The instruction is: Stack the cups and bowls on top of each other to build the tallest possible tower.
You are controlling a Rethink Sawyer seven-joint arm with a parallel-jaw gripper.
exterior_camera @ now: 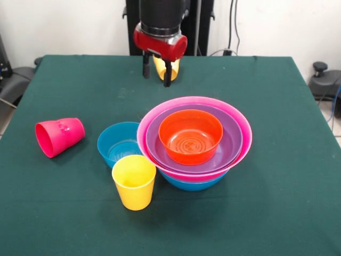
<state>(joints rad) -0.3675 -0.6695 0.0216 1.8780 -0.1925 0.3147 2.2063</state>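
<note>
A nested tower stands right of the table's middle: a blue bowl (193, 184) lowest, a big pink bowl (242, 124) on it, then a purple bowl (230, 150), and an orange bowl (191, 136) on top. A second blue bowl (118, 144) stands just left of it. A yellow cup (134, 182) stands upright in front of that bowl. A red-pink cup (59, 137) lies on its side at the left. My gripper (156, 72) hangs open at the far side, above the table. Another yellow cup (174, 67) shows just behind its right finger.
The green table (277, 213) has its far edge close behind the gripper. The robot's black pedestal (208, 26) stands beyond that edge. A dark object (325, 80) sits off the table's right side.
</note>
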